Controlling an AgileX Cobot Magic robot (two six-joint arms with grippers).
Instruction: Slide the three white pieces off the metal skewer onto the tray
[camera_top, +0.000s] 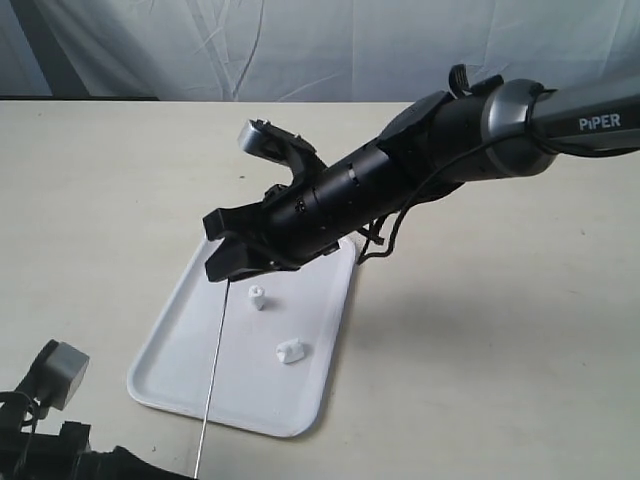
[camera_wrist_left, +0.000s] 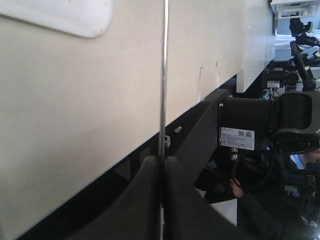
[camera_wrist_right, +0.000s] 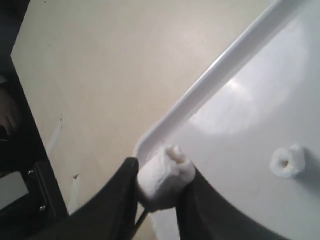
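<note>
The thin metal skewer (camera_top: 214, 375) slants up over the white tray (camera_top: 320, 330); its low end goes off the picture's bottom edge. My left gripper (camera_wrist_left: 162, 162) is shut on the skewer (camera_wrist_left: 163, 75). My right gripper (camera_top: 228, 265) reaches across to the tray's far left corner and is shut on one white piece (camera_wrist_right: 164, 179), which sits at the skewer's upper end. A short stretch of the skewer (camera_wrist_right: 141, 220) shows beneath that piece. Two other white pieces (camera_top: 258, 297) (camera_top: 290, 351) lie loose on the tray, one of these (camera_wrist_right: 288, 161) also in the right wrist view.
The tray rests on a beige table (camera_top: 500, 350), whose front edge (camera_wrist_left: 100, 155) runs close to my left gripper. The left arm's grey camera block (camera_top: 60, 372) stands at the bottom left. A white cloth (camera_top: 300, 40) hangs behind the table.
</note>
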